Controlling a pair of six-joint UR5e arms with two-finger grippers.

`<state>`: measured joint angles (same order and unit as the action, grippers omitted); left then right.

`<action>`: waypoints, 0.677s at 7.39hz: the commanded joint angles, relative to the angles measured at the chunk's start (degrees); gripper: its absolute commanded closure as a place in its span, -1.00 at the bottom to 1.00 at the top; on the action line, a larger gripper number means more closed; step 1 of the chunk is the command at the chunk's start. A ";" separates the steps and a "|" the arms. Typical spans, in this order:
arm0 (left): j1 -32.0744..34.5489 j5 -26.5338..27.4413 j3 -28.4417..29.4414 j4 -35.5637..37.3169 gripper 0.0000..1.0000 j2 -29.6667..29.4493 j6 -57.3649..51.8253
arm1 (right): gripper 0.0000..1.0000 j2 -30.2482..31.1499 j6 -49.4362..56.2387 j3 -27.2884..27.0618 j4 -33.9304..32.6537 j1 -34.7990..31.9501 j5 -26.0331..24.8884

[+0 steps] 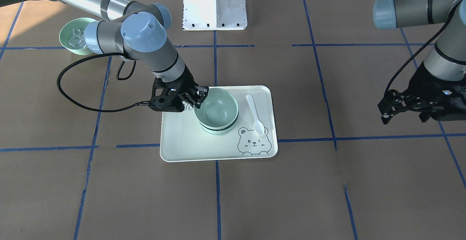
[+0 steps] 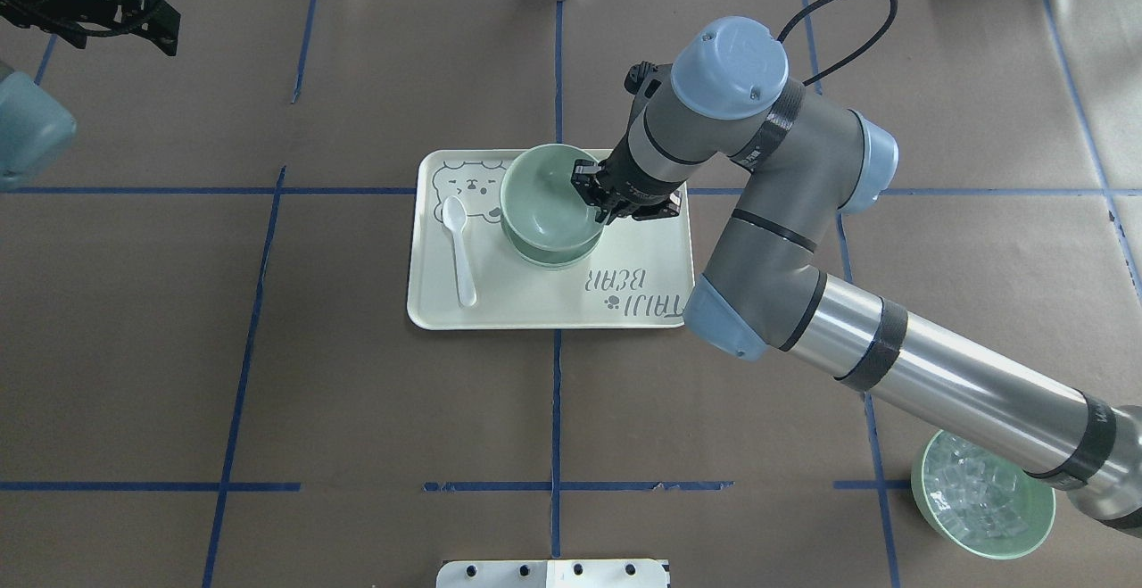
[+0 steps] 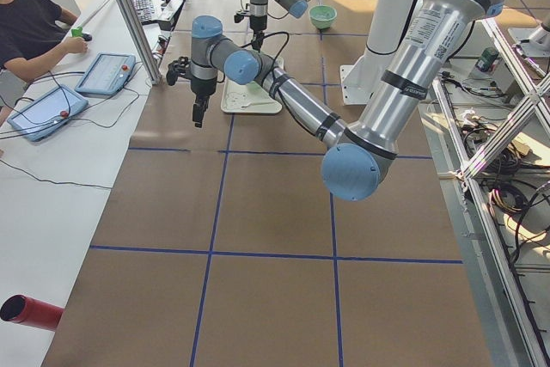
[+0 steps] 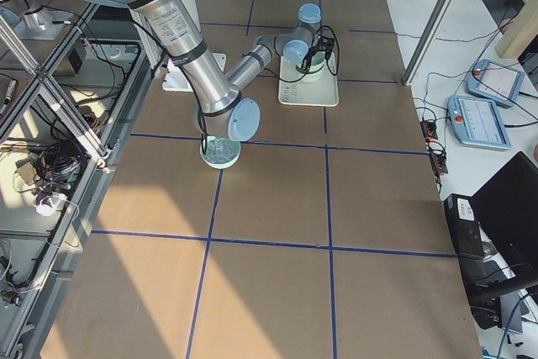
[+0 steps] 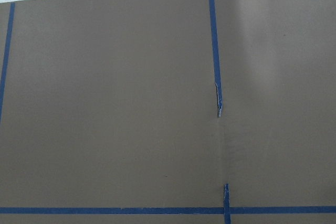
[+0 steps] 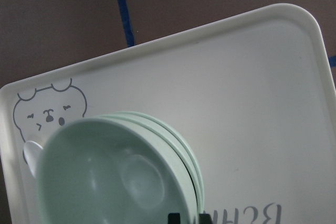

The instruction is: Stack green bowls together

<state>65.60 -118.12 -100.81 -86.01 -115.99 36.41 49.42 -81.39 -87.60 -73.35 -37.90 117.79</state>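
Three pale green bowls sit nested on the cream tray (image 1: 189, 141). The top bowl (image 1: 216, 105) rides a little high and tilted over the two lower bowls (image 6: 190, 166). It also shows in the overhead view (image 2: 546, 200). My right gripper (image 1: 200, 96) is shut on the top bowl's rim on the robot's right side, one finger inside and one outside; it also shows in the overhead view (image 2: 589, 191). My left gripper (image 1: 400, 112) hangs open and empty far off to the robot's left, over bare table.
A white spoon (image 1: 255, 112) lies on the tray beside the stack. A green bowl with clear cubes (image 1: 74, 36) stands near the robot's right, under the right arm. The white robot base (image 1: 214, 3) stands behind the tray. Operators' tablets lie beyond the table's edge.
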 commanded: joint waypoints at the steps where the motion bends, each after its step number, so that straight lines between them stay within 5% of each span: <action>1: 0.06 0.00 -0.01 -0.12 -1.00 0.06 -0.02 | -1.00 -0.02 -0.26 0.06 0.14 -0.06 -0.46; 5: 1.89 -0.09 -0.01 0.84 -1.00 0.41 -2.46 | -1.00 4.78 3.05 -3.52 -0.47 -6.80 2.95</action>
<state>66.28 -118.15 -100.79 -85.83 -115.83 35.77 51.23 -80.43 -89.02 -73.50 -41.63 118.95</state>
